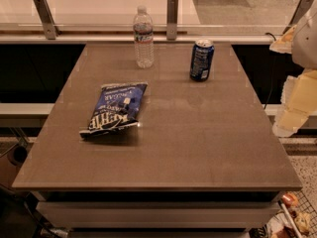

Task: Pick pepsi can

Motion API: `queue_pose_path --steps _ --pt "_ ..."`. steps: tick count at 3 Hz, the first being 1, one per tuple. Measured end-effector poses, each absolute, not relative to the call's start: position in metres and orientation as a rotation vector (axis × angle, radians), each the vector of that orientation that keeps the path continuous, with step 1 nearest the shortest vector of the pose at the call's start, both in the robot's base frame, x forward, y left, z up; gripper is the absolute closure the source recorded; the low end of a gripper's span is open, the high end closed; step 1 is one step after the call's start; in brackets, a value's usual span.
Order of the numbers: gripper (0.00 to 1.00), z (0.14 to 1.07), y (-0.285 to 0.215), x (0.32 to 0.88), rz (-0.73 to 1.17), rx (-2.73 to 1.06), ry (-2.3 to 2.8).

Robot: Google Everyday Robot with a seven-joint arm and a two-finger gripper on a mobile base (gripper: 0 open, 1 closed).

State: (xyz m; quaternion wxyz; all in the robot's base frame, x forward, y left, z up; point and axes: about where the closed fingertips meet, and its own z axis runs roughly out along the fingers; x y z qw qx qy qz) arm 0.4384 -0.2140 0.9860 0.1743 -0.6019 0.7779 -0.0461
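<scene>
The pepsi can (201,59) is a small dark blue can with a silver top. It stands upright on the brown table (198,148), at the far right of the tabletop. My gripper (293,107) is pale and hangs at the right edge of the view, beyond the table's right side. It is well to the right of the can and nearer to me, and touches nothing.
A clear plastic water bottle (143,36) stands upright at the far middle, left of the can. A flat blue chip bag (116,108) lies left of centre. A railing with metal posts (172,11) runs behind the table.
</scene>
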Motion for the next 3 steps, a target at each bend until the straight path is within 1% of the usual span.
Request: queue_pose_path --steps 2,3 --pt "0.0 0.988 -0.214 0.444 -0.129 -1.695 2.187" --pt "0.0 0.99 -0.219 0.467 -0.088 -1.661 2.116"
